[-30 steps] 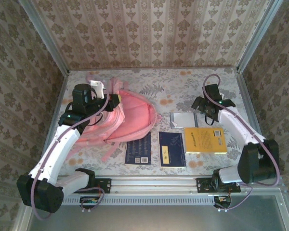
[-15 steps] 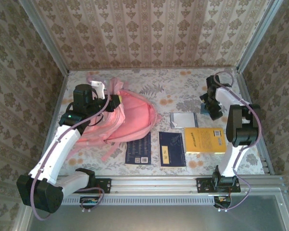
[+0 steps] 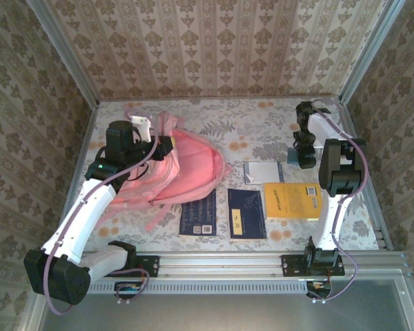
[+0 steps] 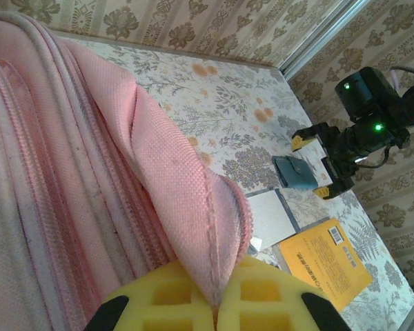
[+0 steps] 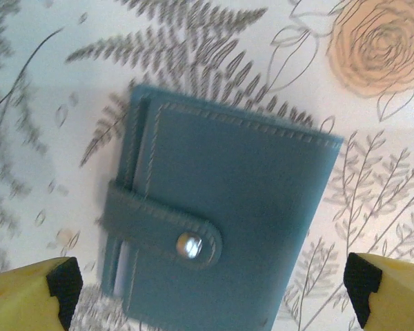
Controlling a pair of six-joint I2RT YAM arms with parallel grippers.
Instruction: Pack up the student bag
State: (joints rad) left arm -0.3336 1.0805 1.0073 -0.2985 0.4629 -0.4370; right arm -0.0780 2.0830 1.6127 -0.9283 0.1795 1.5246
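The pink student bag (image 3: 186, 169) lies at the left of the table, its zipped opening facing right. My left gripper (image 3: 162, 143) is shut on the bag's upper fabric edge. In the left wrist view the yellow pads (image 4: 172, 296) pinch that pink flap (image 4: 193, 207) and hold it lifted. A teal snap wallet (image 5: 228, 214) lies flat on the tablecloth at the back right. My right gripper (image 3: 305, 155) hangs open straight above it. Its yellow fingertips (image 5: 27, 289) stand wide to either side of the wallet, apart from it.
A yellow book (image 3: 293, 200), two dark blue books (image 3: 198, 212) (image 3: 246, 212) and a small grey-white notebook (image 3: 262, 171) lie to the right of the bag, towards the front. The enclosure's right wall (image 3: 372, 138) stands close to the right arm.
The right arm has folded upright, and its gripper has shifted towards the back right and turned down over the wallet. The left arm and the bag have stayed still.
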